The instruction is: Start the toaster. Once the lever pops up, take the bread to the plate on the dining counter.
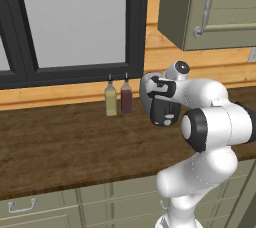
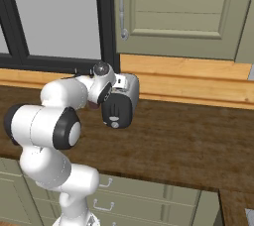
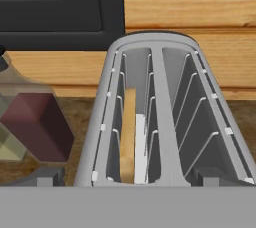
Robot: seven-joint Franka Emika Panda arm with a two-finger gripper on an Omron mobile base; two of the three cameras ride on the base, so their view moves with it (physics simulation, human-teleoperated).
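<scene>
The task looks to be under way, judging by how things lie.

Nearest the hand camera, the gripper (image 3: 132, 184) hangs just above the toaster (image 3: 160, 117), looking down into its two slots; its fingertips show at the lower left and lower right of the hand view, and the jaws stand at their widest and hold nothing. In the left slot, at about 7 o'clock from the toaster's middle, the bread (image 3: 128, 137) stands on edge, sunk between the wire guides, its tan face and paler side both visible. The right slot holds nothing.

From the right base view the toaster (image 2: 120, 102) sits on the dark wood bench (image 2: 188, 141) with the arm's hand over its top; its dark end face looks toward the camera, and the pale lever shows low on it. In the left base view the toaster (image 1: 161, 106) is partly covered by the arm.

Farther back, at 9 o'clock of the toaster, two bottles (image 1: 118, 98) stand side by side against the wooden wall strip, one pale olive, one dark red. Behind them runs the black window frame (image 1: 75, 69).

What is left to do: wait for the lever to rise, lift the slice out, and carry it to the plate on the dining counter.
</scene>
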